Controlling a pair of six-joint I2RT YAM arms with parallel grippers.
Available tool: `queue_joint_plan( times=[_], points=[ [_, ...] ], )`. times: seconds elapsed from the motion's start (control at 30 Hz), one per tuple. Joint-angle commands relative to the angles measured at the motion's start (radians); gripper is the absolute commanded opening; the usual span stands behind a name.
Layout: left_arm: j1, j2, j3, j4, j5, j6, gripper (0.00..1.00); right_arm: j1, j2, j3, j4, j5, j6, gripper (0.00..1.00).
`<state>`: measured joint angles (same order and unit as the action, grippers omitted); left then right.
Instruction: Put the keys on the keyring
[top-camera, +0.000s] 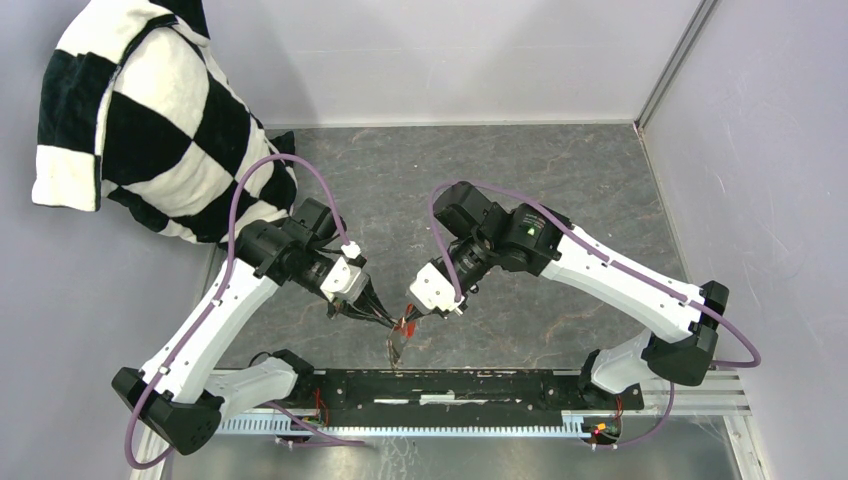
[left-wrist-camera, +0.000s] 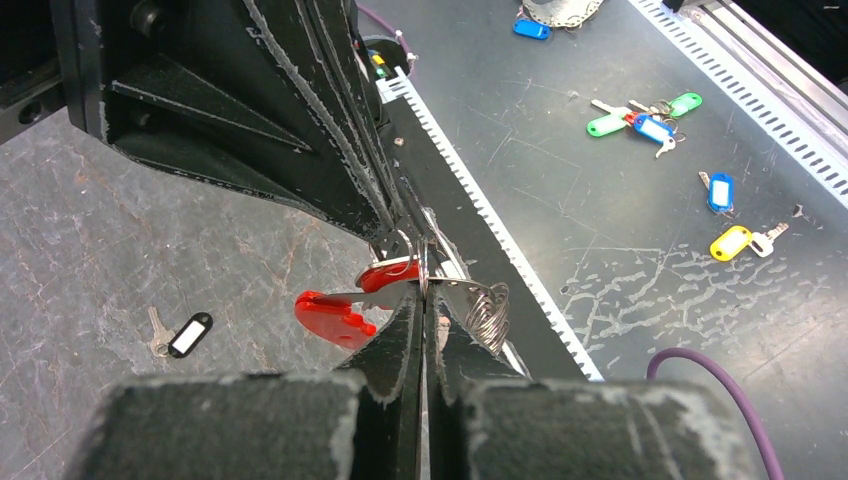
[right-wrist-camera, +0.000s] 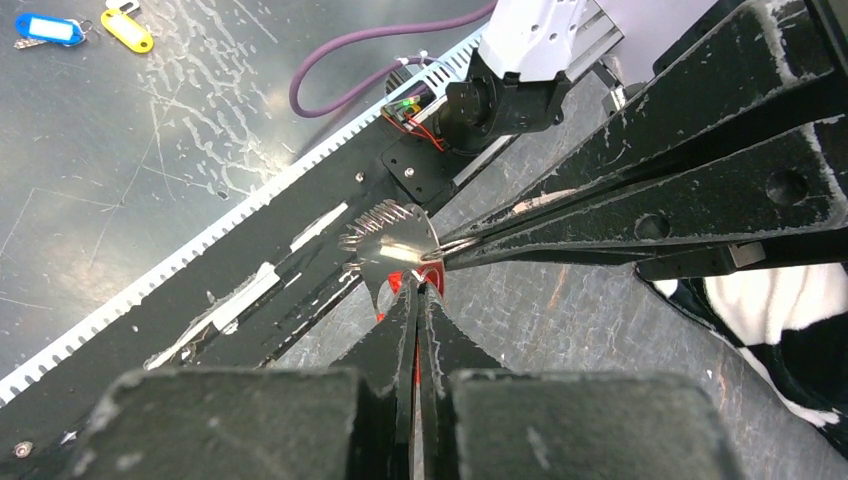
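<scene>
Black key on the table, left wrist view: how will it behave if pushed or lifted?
The black key lies flat on the table, so a push would probably slide it, not roll it. It looks small and thin: likely light, awkward to pinch. Its silvery blade sits angled to the head, so the two may hinge and dangle when lifted.

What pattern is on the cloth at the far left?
The cloth is black-and-white checked; top external view.

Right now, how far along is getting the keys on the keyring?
Done: nothing I can confirm. In hand: the left gripper is shut on the keyring with its red fob, and the right gripper is shut on what looks like the red key at the ring. To do: threading it, then the black key, lying alone on the table.
</scene>
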<state>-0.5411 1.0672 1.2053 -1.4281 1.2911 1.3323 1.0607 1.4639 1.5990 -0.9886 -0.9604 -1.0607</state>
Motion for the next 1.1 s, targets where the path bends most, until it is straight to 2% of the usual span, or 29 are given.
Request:
queue_joint_plan(
  times=[0.0,0.6,1.07],
  points=[
    [-0.007,-0.001,0.041,-0.009,0.022,0.062,0.02,0.007,-0.021,0.038,0.015,0.018,-0.030,0.00],
    [-0.009,0.008,0.055,-0.009,0.011,0.056,0.02,0.019,-0.031,0.071,0.010,-0.027,-0.042,0.00],
    [-0.010,0.009,0.060,-0.009,0.012,0.058,0.02,0.041,-0.044,0.053,0.054,-0.005,-0.015,0.00]
  ],
)
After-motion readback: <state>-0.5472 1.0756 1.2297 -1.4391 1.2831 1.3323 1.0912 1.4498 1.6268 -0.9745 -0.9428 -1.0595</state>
